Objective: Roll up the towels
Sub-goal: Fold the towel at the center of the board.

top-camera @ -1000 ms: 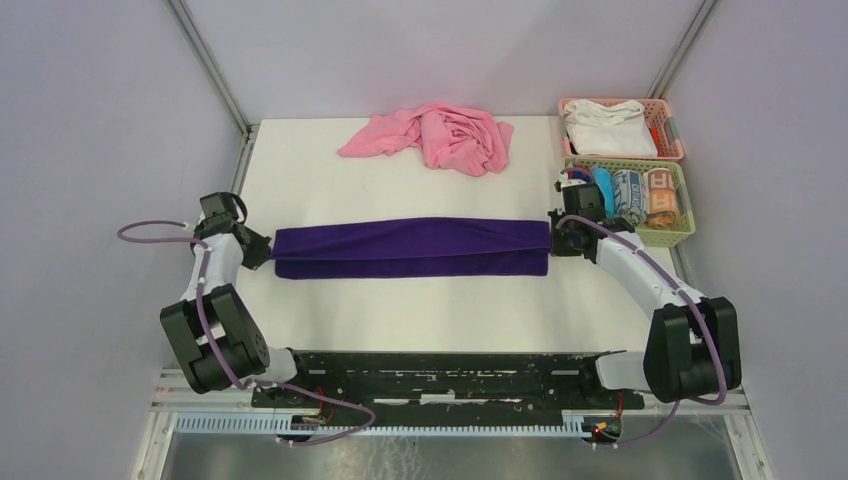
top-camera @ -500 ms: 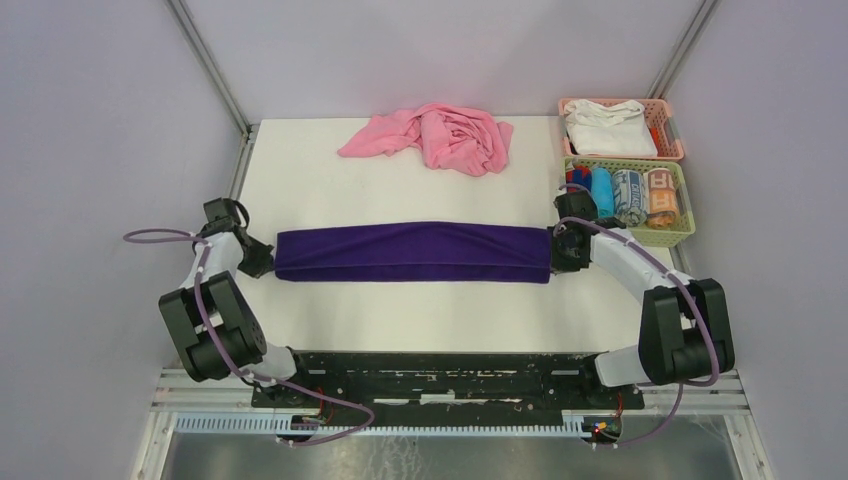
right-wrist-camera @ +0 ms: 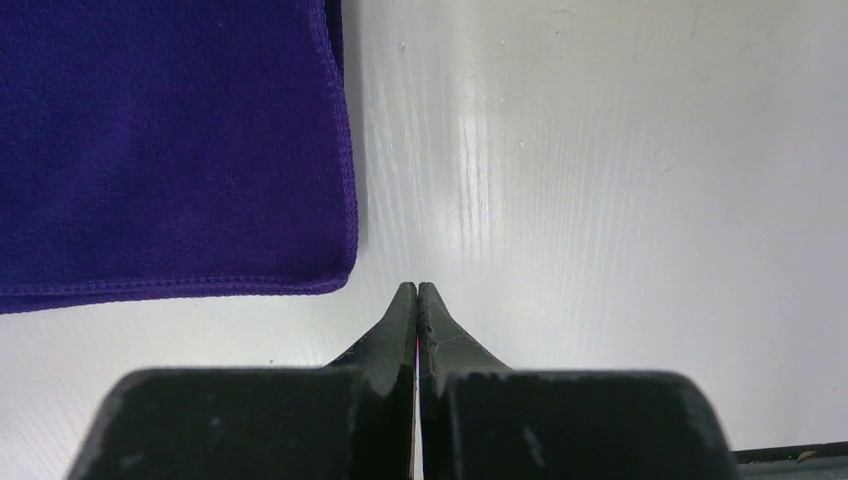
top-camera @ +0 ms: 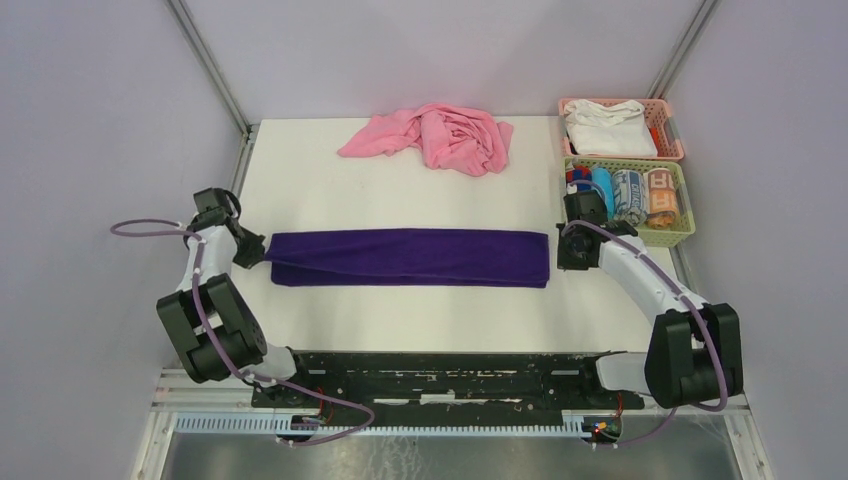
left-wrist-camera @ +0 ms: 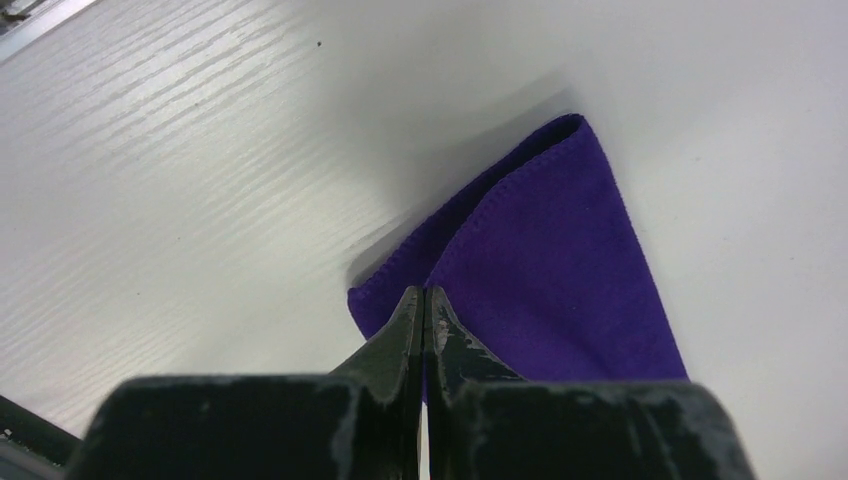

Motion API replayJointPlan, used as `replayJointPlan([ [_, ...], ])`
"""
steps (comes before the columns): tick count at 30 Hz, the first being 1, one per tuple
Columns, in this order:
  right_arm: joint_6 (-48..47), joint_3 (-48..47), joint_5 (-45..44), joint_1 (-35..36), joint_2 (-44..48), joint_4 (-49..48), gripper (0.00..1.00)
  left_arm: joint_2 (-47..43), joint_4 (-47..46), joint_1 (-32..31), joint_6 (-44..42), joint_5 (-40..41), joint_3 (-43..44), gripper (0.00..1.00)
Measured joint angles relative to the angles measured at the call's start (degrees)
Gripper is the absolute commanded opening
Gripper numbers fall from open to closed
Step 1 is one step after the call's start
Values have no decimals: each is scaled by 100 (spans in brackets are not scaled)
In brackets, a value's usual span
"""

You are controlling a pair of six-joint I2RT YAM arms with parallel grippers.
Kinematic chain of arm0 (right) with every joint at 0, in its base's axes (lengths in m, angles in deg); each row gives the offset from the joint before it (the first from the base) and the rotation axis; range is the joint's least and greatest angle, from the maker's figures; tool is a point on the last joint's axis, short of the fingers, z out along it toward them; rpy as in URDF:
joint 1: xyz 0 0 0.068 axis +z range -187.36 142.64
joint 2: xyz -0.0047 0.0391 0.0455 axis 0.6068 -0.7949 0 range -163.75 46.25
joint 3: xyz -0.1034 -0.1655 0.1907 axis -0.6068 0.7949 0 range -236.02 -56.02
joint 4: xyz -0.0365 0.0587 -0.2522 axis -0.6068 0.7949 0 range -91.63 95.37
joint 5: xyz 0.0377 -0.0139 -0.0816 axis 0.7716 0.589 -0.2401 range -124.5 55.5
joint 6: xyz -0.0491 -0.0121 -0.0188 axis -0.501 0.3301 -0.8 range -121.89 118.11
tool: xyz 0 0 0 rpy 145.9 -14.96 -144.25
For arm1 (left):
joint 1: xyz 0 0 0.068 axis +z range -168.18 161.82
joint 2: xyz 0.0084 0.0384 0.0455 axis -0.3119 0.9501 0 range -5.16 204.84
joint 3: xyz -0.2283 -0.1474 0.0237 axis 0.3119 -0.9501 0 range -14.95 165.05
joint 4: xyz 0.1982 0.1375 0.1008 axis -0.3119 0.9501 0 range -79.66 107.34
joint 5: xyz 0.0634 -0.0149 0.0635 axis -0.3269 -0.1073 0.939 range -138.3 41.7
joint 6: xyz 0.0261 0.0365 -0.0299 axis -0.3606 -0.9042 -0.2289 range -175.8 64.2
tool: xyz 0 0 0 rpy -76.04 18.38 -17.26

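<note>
Purple cloth sits pinched between the closed tips of the left gripper [left-wrist-camera: 424,296], which has hold of the left end of the purple towel [top-camera: 410,257]. The right gripper [right-wrist-camera: 417,290] is closed on nothing, over bare table [right-wrist-camera: 600,200] just beside the towel's right end. The towel lies as a long folded band across mid-frame in the top view. We judge that the puckered left end should be laid flat first, then rolled from one short end with the edges kept aligned.

1. The top view looks down from high behind the near edge over the whole table [top-camera: 400,320]
2. Both wrist views sit close to the table (each shares one purple towel [top-camera: 410,257] end with the top view)
</note>
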Motion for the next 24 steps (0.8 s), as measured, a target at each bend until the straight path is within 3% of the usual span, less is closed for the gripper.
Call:
replayJointPlan([
  [8, 133, 160, 286, -20, -42, 63, 1, 114, -2, 26, -4, 26, -470, 9],
  [13, 151, 192, 496, -20, -96, 92, 20, 162, -15, 26, -13, 133, -568, 19],
  [24, 511, 247, 997, -26, 173, -188, 44, -127, -83, 26, -44, 308, -610, 14],
])
